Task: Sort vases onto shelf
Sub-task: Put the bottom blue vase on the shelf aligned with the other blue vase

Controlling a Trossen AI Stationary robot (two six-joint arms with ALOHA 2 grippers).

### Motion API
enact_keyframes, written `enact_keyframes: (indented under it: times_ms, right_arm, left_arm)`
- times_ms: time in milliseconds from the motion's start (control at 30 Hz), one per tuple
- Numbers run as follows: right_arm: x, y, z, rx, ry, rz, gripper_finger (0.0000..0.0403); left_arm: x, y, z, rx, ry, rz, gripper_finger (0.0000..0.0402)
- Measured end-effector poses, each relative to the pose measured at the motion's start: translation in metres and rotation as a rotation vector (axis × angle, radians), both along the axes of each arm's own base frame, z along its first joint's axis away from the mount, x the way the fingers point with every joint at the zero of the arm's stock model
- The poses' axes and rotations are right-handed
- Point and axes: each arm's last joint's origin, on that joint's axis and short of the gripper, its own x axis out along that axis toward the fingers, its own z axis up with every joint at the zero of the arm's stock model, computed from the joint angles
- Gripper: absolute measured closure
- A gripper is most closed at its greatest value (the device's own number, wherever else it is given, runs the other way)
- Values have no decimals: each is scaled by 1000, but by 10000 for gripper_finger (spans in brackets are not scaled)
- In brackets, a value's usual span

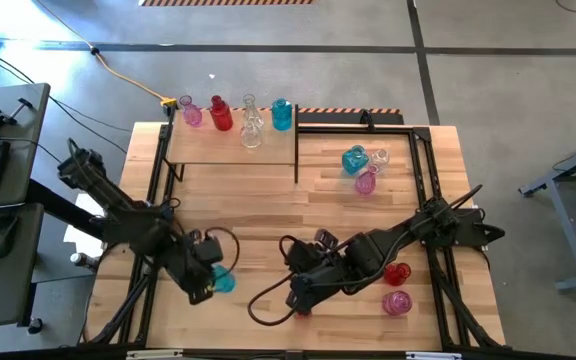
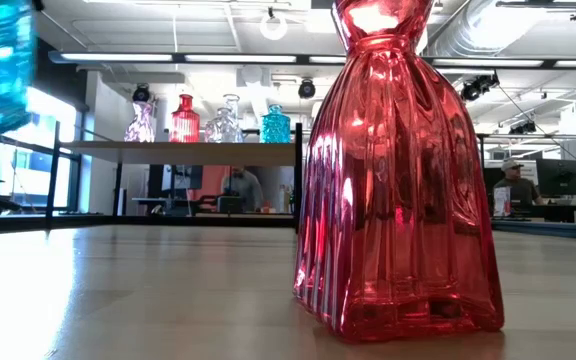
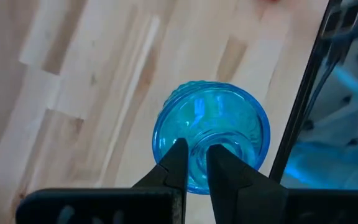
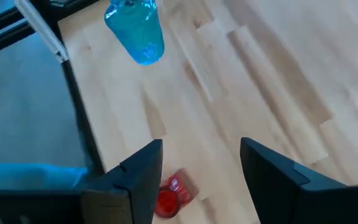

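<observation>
Overhead and low views: shelf (image 1: 230,147) with vases (image 1: 220,113).

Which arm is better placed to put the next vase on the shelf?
Left. Its pincer is shut on the neck of a ribbed teal-blue glass vase, ready to carry to the light wooden shelf. The right pincer hangs open above a small red glass vase, gripping nothing.

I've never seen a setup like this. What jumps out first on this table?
The big red vase fills the low view, standing upright on the table right by the camera. Behind it, a row of vases in pink, red, clear and teal lines the far edge of the shelf. Near the table's front edge, the left gripper pinches the neck of a blue vase, while the right gripper hangs open above a small red vase.
</observation>
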Motion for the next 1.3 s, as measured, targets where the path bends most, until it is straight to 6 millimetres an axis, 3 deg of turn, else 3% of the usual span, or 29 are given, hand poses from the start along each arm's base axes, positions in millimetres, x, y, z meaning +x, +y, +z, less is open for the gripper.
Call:
enact_keyframes:
  times_ms: [233, 467, 867, 1300]
  right_arm:
    - [8, -4, 5, -169, -92, 69, 206]
    - [25, -18, 13, -340, -178, 175, 206]
    - [48, -59, 18, -290, -228, 142, 206]
    - [54, -77, 18, -323, -197, 243, 206]
  left_arm:
    - [1, 29, 20, 12, -122, 73, 377]
    - [15, 48, 29, 40, -229, 95, 378]
    - [33, 67, 35, 52, -329, 82, 376]
    - [40, 95, 39, 127, -348, 72, 376]
